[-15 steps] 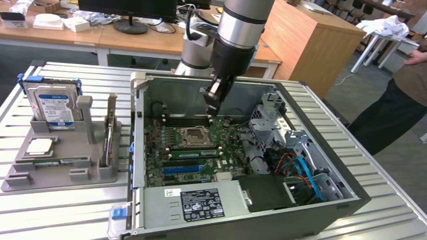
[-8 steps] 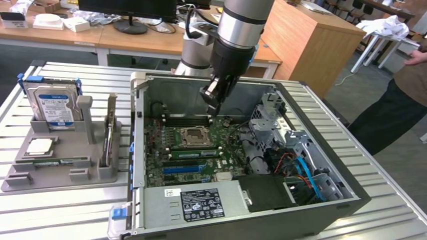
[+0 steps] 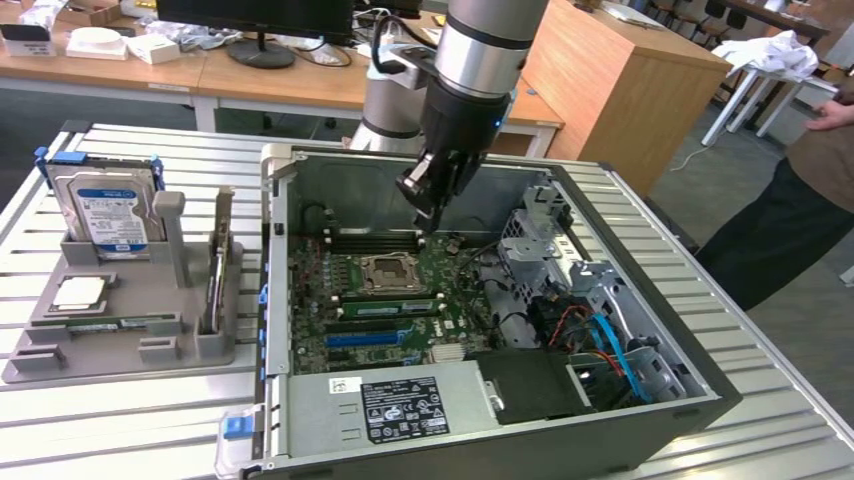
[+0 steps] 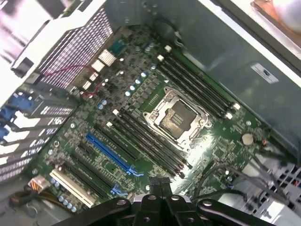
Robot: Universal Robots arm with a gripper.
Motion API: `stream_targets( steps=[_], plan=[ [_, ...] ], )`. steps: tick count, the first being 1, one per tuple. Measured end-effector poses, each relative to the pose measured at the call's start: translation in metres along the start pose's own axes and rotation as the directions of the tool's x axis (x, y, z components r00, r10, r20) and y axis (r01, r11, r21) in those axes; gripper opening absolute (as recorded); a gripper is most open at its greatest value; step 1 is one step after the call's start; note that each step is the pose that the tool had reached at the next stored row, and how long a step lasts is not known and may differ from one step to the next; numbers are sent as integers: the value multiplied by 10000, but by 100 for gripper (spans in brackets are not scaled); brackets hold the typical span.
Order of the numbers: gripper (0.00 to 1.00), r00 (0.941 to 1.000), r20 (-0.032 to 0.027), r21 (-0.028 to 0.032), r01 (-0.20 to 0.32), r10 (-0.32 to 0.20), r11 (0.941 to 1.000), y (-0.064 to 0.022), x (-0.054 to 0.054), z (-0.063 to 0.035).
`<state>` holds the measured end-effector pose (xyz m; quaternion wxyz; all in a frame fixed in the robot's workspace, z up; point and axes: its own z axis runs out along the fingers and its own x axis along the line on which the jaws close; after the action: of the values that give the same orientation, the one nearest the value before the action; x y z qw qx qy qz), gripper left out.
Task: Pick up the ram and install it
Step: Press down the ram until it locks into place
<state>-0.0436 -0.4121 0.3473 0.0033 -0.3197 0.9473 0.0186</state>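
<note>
My gripper (image 3: 430,205) hangs inside the open computer case (image 3: 694,385), above the memory slots (image 3: 380,240) of the motherboard (image 3: 387,305). Fingers (image 4: 159,184) pressed together, pinching nothing I can see. A ram (image 3: 215,280) stands upright in the grey holder (image 3: 120,345), well apart on the exterior view's left.

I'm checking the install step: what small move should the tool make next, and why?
Probably turn upright without going lower: the tool hangs tilted inside the case just above the black memory slots beside the processor socket. It carries nothing.
</note>
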Motion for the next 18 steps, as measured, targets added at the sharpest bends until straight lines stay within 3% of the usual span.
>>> stream_targets(
  steps=[5, 9, 13, 18],
  plan=[
    [10, 9966, 27, 14, -823, 823, 9966, 0, 0, 2],
    [10, 9887, 51, 24, -1495, 1495, 9888, 0, 0, 5],
    [10, 9764, 75, 32, -2160, 2159, 9764, 0, 0, 7],
    [10, 9539, 108, 39, -2999, 2998, 9540, -1, 0, 11]
  ],
)
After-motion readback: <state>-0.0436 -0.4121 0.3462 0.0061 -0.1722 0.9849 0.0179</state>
